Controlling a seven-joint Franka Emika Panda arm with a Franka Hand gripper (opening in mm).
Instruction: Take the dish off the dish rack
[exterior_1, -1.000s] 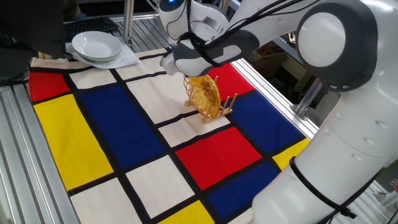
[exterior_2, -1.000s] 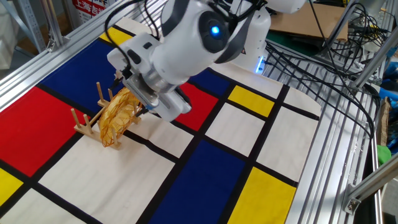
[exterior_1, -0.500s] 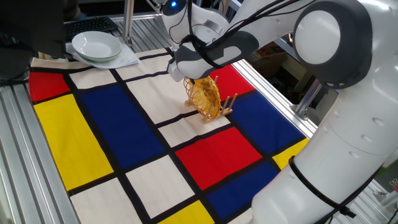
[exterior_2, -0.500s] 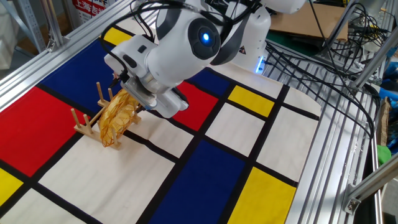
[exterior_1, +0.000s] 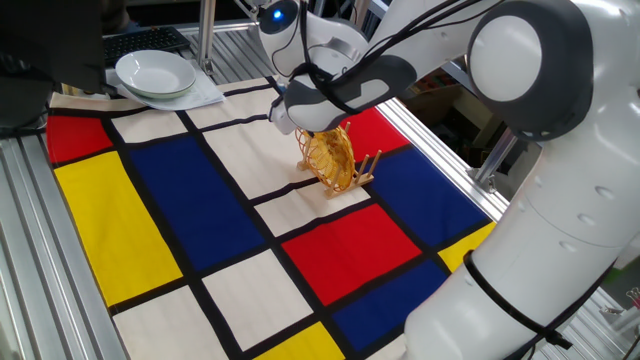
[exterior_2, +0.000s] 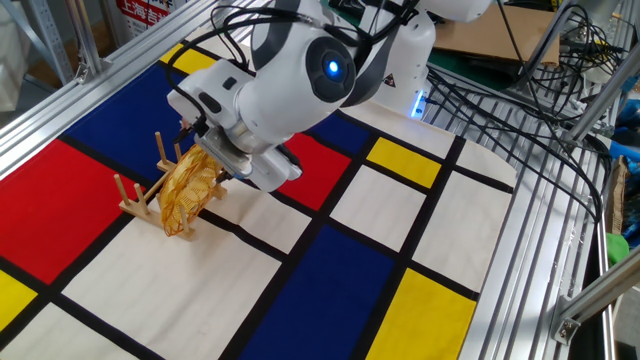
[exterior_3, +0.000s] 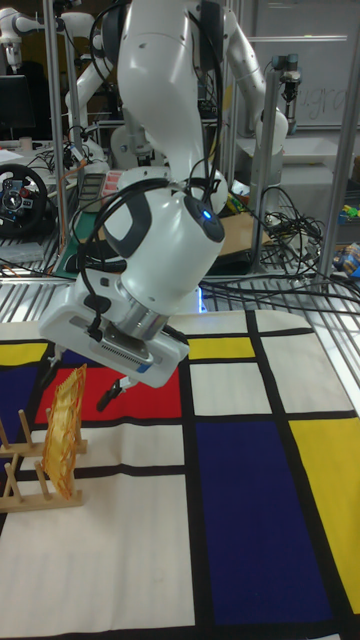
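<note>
Hovering hand (exterior_3: 82, 384) over racked dish (exterior_3: 63, 429)

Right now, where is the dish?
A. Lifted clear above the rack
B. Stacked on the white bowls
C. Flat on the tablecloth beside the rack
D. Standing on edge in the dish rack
D: the dish stands on edge between the pegs of the dish rack, with the gripper near its top rim.

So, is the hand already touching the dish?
Cannot tell. In the tall fixed view the hand hangs at the top edge of the dish, one finger on each side; no contact or gap shows plainly.
</note>
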